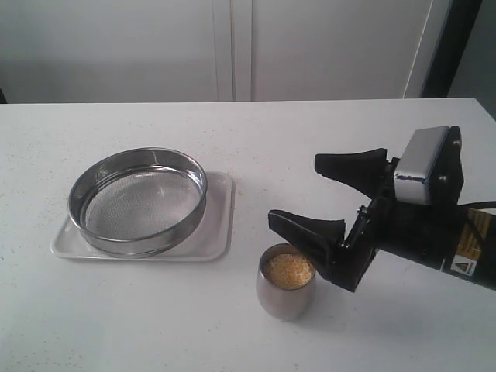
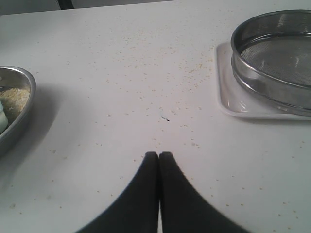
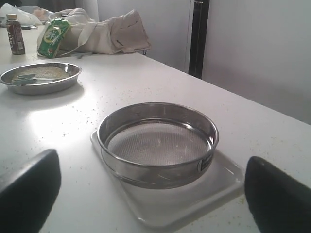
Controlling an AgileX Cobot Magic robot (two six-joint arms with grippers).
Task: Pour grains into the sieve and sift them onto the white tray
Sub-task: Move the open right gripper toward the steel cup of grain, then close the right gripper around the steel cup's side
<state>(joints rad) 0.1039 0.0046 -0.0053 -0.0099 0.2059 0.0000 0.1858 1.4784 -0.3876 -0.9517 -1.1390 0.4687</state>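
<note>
Broadly, the scene sat on a white, faintly speckled table [image 1: 232, 132] backed by pale wall panels [image 1: 310, 46], with a dark upright strip [image 3: 199, 36] between two of them. Tiny loose specks lay scattered over the tabletop in the left wrist view. At the table's far end stood a cloth bag [image 3: 107, 31], a green packet [image 3: 53, 36] and a small bottle [image 3: 14, 34], all too blurred to read. A shallow steel dish [image 3: 41, 77] rested near them; what lay in it was hard to make out.

The right arm was cut off by the exterior view's edge. The left arm did not show in that view at all. The sieve [image 1: 138, 200] covered most of the white tray [image 1: 221, 225], hiding much of its floor.

The sieve sat on the tray, rim up and mesh level. The tray lay flat, its long axis running left to right across the exterior view. The grains [image 1: 288, 271] filled a small steel cup [image 1: 285, 294], upright with its mouth up, standing apart from the tray on its right.

The right gripper [image 1: 295, 191] hovered just beside and above the cup, fingers spread wide, holding nothing. The left gripper [image 2: 159, 156] hung over bare table with its fingers pressed together, empty.
</note>
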